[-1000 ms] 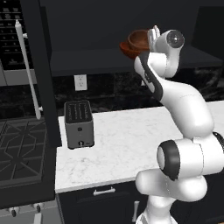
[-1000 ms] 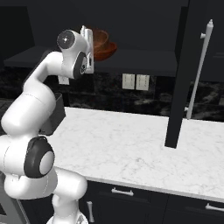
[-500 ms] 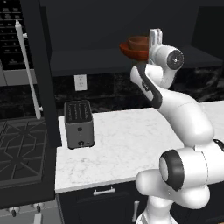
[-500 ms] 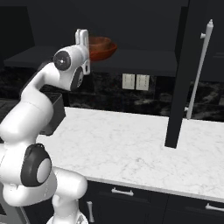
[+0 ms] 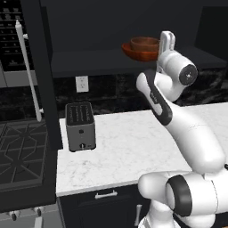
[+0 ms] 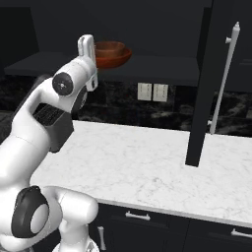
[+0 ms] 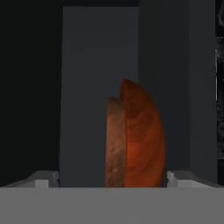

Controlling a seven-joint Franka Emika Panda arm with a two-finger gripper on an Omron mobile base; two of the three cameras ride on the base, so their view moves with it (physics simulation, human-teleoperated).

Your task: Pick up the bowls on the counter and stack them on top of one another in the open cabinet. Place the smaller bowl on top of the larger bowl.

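Looks close to done, judging by how things lie: smaller bowl (image 5: 144, 43) seated inside larger bowl (image 5: 139, 52), both up on shelf of open cabinet (image 5: 89, 62). Counter (image 5: 133, 147) bare of bowls (just a toaster (image 5: 80, 126) at its left end). Nothing obvious left but backing the arm clear, as a guess.

Gripper (image 5: 165, 41) up at shelf level just beside the stack on its right, fingers pointing forward into the cabinet, spread wide, nothing between them. In hand view the two tips sit far apart at the bottom corners w/ the stack between and beyond them, no contact visible.

Materials & shapes:
- Bowls: glossy, wood-grain look, reddish-brown. Larger one wide, shallow, brighter orange-red at rim. Smaller one narrower, deeper, darker brown; rim standing above the larger's rim.
- Hand view (rolled sideways) shows both as nested curved profiles, grain streaks plain on the outer wall.
- Cabinet: matte, near-black, flat shelf; tall door (image 6: 204, 83) w/ long white bar handle (image 6: 225, 76).
- Counter: white marble pattern, grey veining, smooth, flat, over dark drawers.
- Toaster: boxy, dark grey metal look, slotted top.
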